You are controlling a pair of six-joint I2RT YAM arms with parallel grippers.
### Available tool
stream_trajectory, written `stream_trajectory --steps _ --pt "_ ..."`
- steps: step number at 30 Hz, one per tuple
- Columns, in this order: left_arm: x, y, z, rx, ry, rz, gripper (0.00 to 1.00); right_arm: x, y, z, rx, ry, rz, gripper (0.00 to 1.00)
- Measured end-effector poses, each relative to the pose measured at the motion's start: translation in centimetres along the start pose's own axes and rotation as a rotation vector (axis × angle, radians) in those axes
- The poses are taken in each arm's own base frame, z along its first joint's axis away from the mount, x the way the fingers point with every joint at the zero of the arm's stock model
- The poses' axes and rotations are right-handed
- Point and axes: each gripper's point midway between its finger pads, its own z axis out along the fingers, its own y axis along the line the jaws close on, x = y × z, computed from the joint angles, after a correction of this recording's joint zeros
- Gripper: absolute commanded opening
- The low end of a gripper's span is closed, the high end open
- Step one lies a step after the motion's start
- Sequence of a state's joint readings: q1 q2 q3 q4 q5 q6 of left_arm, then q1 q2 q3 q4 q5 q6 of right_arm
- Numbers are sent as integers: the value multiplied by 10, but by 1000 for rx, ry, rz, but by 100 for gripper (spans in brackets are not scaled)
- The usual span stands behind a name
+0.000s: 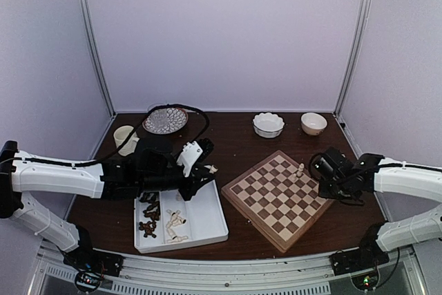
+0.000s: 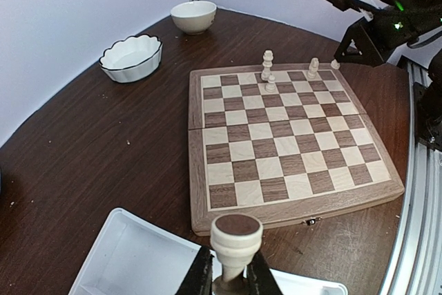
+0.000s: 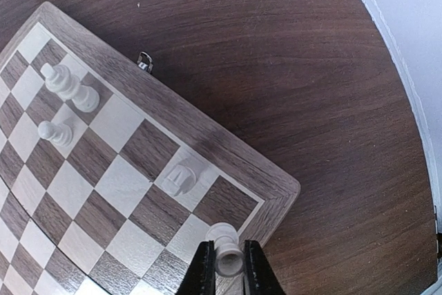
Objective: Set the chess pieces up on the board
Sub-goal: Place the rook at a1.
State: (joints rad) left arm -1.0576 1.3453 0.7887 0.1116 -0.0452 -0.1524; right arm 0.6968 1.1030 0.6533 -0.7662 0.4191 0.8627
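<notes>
- firstly, far left: left gripper (image 1: 206,173) clenched on a cream chess piece (image 2: 236,238), upright between the fingers, above the far rim of the white tray (image 1: 204,215).
- inside that tray: dark chessmen (image 1: 148,215) in the left compartment, loose cream chessmen (image 1: 176,226) in the middle one.
- further right: board (image 1: 276,198) flat on the table, set cornerwise, near the tray.
- along its far right edge: tall piece (image 3: 65,86), pawn (image 3: 54,131) and rook-like piece (image 3: 181,177), all cream, all standing.
- far right: right gripper (image 3: 226,274) clamped on another cream piece (image 3: 224,250), over the board's corner square; resting on it or not, cannot tell.
- behind the board: two white bowls (image 1: 268,124), well apart from it.
</notes>
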Motion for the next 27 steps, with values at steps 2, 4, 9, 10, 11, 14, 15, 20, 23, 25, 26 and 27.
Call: stream_trajectory --steps 2,4,9,10,11,14,15,20,23,25,26,27 --pt "0 0 0 0 0 0 6 2 -1 3 8 5 7 0" --pt "0 0 0 0 0 0 6 5 -2 6 14 9 11 0" --pt "0 0 0 0 0 0 7 6 -3 11 30 15 23 0" --pt "0 0 0 0 0 0 6 6 -3 12 33 16 27 0" --pt "0 0 0 0 0 0 7 6 -4 14 36 17 30 0" --pt "0 0 0 0 1 0 7 7 -4 18 48 24 34 0" --pt "1 0 0 0 2 0 7 7 -4 20 53 27 34 0" --pt "5 0 0 0 11 0 7 11 -2 27 68 44 25 3" --pt "6 0 0 0 11 -1 7 12 -2 29 70 48 23 6" --pt "6 0 0 0 11 -1 7 12 -2 29 69 47 24 13" --pt "6 0 0 0 11 -2 7 12 -2 29 69 48 25 15" --pt "6 0 0 0 11 -3 7 11 -2 29 70 48 26 22"
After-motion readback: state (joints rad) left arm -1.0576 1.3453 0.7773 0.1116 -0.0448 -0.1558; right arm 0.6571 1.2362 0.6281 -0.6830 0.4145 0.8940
